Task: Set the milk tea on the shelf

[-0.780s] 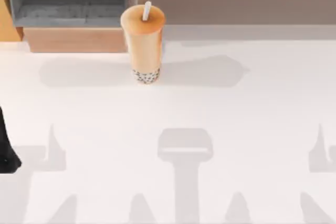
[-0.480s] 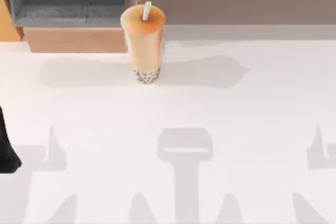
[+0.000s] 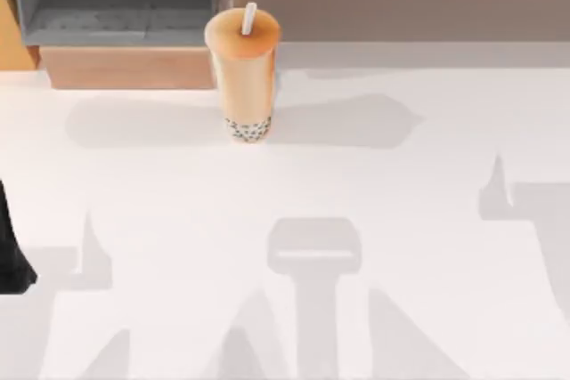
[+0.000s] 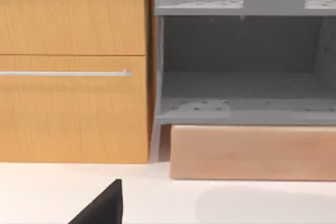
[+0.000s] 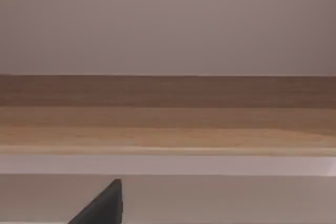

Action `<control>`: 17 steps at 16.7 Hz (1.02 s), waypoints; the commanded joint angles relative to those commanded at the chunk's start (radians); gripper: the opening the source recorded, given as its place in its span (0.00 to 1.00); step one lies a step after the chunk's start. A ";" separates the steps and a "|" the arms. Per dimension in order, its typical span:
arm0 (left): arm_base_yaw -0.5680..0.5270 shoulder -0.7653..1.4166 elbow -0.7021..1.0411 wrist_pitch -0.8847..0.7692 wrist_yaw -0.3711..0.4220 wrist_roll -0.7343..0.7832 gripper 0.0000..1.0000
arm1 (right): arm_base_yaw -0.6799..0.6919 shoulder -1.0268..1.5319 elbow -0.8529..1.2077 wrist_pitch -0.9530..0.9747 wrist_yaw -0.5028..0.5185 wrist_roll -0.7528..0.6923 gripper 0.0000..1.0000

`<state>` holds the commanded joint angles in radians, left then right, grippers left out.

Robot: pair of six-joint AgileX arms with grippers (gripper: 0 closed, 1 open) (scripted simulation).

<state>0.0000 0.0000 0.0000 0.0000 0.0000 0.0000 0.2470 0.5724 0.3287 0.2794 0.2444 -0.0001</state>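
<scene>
Dark wedge of the right tool (image 5: 100, 205) sits at the lower left of the right wrist view; whether it is wide or narrow cannot be told. Beyond it the shelf (image 5: 168, 108) runs as a long brown wooden ledge across the middle of that frame.

In the top view the right arm's shadow (image 3: 512, 202) has climbed from the right edge toward the mid-right of the tabletop (image 3: 401, 184) within the last half second, and it has grown. I judge that the right arm has begun its reach.

The milk tea (image 3: 243, 73) has not shifted. It stands upright on the tabletop at upper centre, ungripped, in front of the right end of the grey box compartment (image 3: 116, 6), with the shelf to its right.

The left arm (image 3: 11, 251) stays parked at the left edge, and the opening of the left tool (image 4: 102, 205) cannot be told either.
</scene>
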 joint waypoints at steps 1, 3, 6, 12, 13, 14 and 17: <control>0.000 0.000 0.000 0.000 0.000 0.000 1.00 | 0.038 0.093 0.050 0.043 0.040 0.000 1.00; 0.000 0.000 0.000 0.000 0.000 0.000 1.00 | 0.118 0.290 0.154 0.132 0.125 -0.001 1.00; 0.000 0.000 0.000 0.000 0.000 0.000 1.00 | 0.246 0.602 0.319 0.273 0.260 -0.001 1.00; 0.000 0.000 0.000 0.000 0.000 0.000 1.00 | 0.496 1.216 0.639 0.548 0.526 0.002 1.00; 0.000 0.000 0.000 0.000 0.000 0.000 1.00 | 0.534 1.308 0.687 0.590 0.566 0.002 1.00; 0.000 0.000 0.000 0.000 0.000 0.000 1.00 | 0.569 1.395 0.732 0.629 0.604 0.003 1.00; 0.000 0.000 0.000 0.000 0.000 0.000 1.00 | 0.662 1.623 0.850 0.731 0.703 0.005 1.00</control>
<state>0.0000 0.0000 0.0000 0.0000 0.0000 0.0000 0.9092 2.1952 1.1784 1.0105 0.9470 0.0049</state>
